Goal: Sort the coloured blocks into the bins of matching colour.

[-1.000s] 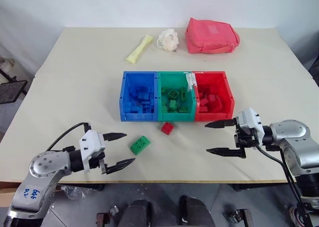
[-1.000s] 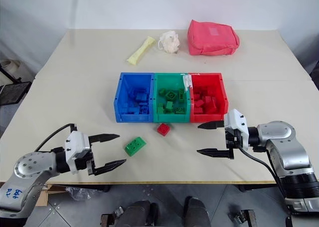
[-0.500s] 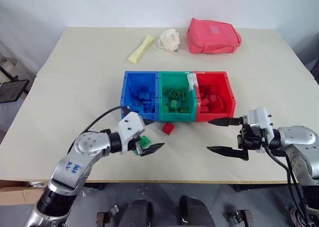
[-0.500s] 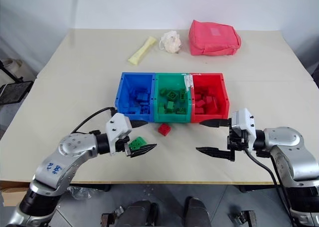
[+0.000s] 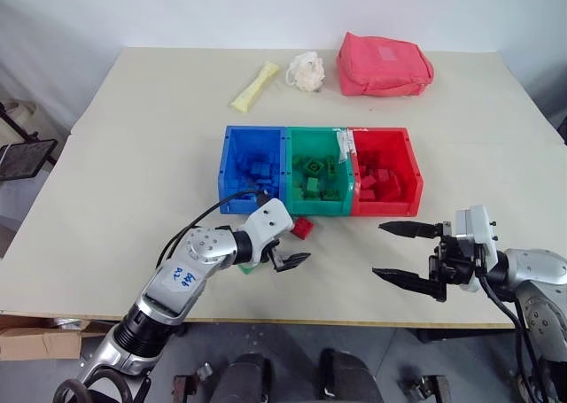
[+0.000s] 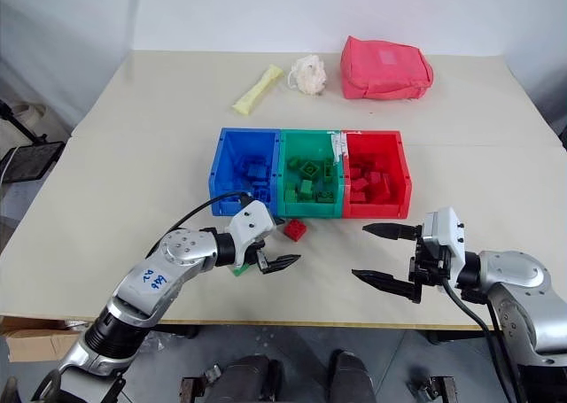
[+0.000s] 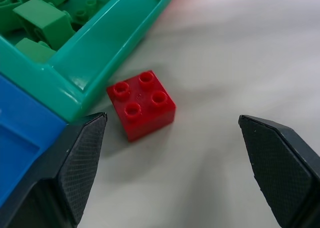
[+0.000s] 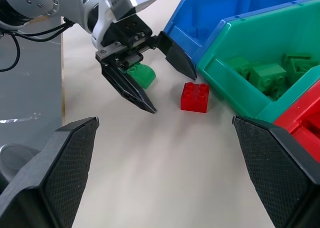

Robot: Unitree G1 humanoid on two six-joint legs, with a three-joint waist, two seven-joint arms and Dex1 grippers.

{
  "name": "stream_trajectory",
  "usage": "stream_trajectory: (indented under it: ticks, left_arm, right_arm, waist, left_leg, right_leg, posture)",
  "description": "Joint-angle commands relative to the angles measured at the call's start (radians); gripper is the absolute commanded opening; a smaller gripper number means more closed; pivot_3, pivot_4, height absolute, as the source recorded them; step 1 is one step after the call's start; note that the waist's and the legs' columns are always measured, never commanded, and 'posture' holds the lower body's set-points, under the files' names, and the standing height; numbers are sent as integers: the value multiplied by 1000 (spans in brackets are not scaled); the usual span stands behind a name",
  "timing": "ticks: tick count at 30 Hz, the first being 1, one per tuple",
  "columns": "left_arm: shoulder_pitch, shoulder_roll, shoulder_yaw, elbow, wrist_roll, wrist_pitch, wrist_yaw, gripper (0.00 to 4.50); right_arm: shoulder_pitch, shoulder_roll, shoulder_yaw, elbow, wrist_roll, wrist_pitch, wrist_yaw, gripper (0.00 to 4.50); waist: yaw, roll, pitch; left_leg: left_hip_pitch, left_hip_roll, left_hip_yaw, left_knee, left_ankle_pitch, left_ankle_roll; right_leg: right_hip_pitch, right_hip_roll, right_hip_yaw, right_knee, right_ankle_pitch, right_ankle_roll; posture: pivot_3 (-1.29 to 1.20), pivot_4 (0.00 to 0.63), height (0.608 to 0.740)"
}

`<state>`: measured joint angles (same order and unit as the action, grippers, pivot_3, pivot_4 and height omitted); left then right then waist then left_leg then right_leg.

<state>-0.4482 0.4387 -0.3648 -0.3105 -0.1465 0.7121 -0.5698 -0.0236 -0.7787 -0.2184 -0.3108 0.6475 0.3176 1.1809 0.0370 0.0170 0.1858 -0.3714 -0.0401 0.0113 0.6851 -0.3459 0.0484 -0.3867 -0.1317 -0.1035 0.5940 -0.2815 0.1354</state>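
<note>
Left gripper [image 5: 292, 246] is down low over the tabletop [image 5: 133, 155], fingers spread wide and holding nothing, pointed at the red block [image 5: 303, 228]. That little four-stud red block sits flat on the tabletop just in front of the green bin [image 5: 317, 151], right at its front wall; in the left wrist view it lies between the two fingertips [image 7: 80, 163] but nearer one of them, clear of both.

A green block [image 8: 141, 74] peeks out from under the left gripper's body, resting on the tabletop a little to the robot's left of the red one.

The three joined bins sit mid-table: blue bin [image 5: 232, 168] on the robot's left, green in the middle, red bin [image 5: 413, 168] on the right. Each already carries a heap of bricks of its own colour.

Over on the right, the right gripper [image 5: 397, 251] hovers above the tabletop in front of the red bin, fingers wide apart, empty, aimed across toward the left gripper.

At the far edge lie a pale yellow stick [image 5: 252, 86], a white fluffy ball [image 5: 305, 69] and a red fabric pouch [image 5: 384, 65], well apart from the bins.
</note>
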Motion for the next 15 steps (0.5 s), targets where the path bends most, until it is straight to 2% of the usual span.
stream_trajectory:
  ticks: [1,15]
  left_arm:
    - [-38,-30,-15,8,29,-7,11,4500]
    - [-84,-76,-36,83,89,4,13,4500]
  right_arm:
    - [34,-12,-31,-53,-2,-4,-21,4481]
    - [115,-45,-68,-41,-82,-2,-87,4481]
  waist:
    - [2,0,0]
    - [15,0,0]
  left_leg:
    - [0,0,0,0,0,0]
    - [0,0,0,3,0,0]
  right_leg:
    - [0,0,0,0,0,0]
    - [2,0,0,-1,0,0]
  posture:
    - [0,150,740]
    - [0,150,740]
